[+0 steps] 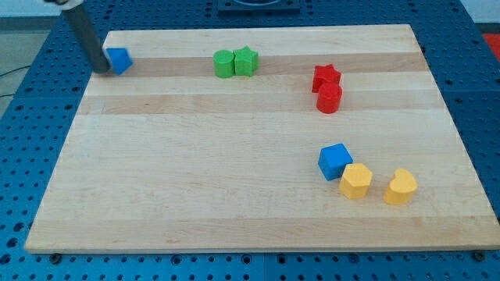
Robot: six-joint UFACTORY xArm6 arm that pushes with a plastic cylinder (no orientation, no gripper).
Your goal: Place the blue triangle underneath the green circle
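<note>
The blue triangle (119, 60) lies at the view's top left of the wooden board (195, 172). My tip (102, 69) touches its left side, with the dark rod slanting up to the view's top left. The green circle (223, 64) sits at the top middle, well to the right of the triangle, and touches a green star (246, 60) on its right.
A red star (326, 77) and a red round block (329, 98) sit together at the upper right. A blue cube (335, 161), a yellow hexagon-like block (356, 181) and a yellow heart (401, 187) lie at the lower right.
</note>
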